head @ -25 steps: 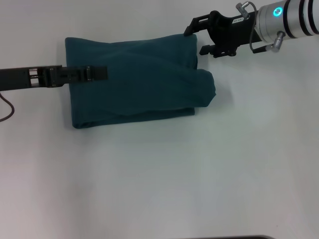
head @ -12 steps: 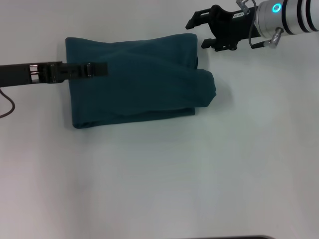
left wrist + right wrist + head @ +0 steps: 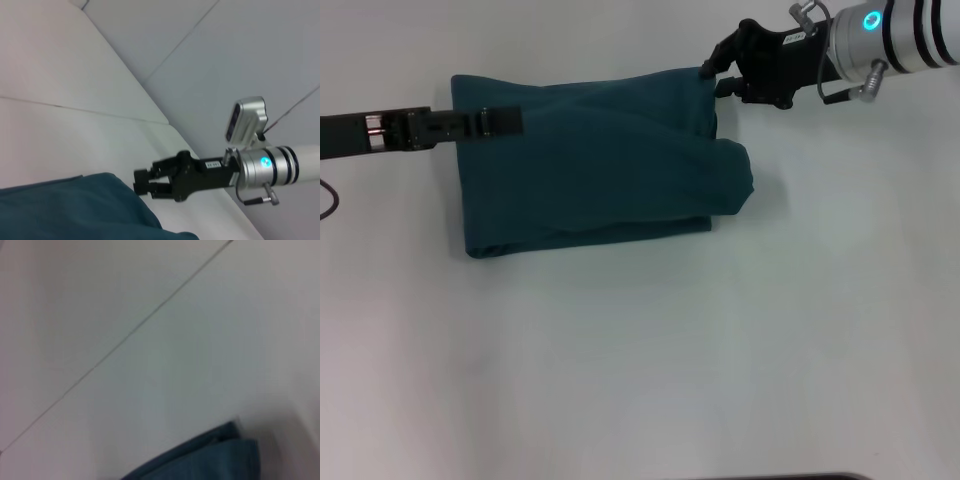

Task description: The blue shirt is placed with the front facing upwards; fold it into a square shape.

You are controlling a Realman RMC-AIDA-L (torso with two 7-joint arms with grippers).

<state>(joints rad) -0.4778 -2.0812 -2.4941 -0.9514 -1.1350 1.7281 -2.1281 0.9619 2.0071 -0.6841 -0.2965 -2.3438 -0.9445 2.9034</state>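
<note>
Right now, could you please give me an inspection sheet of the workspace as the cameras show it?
Surface: white table, bare in front of the shirt.
Job's things: blue shirt folded into a rough rectangle, a rolled bulge sticking out on its right side; no lettering showing.
Clutter: nothing seen.
Grippers: left gripper reaches over the shirt's far left corner; right gripper sits at the far right corner.
Cables: a dark cable loops at the left edge, under the left arm.
Surroundings: pale wall panels behind the table.
</note>
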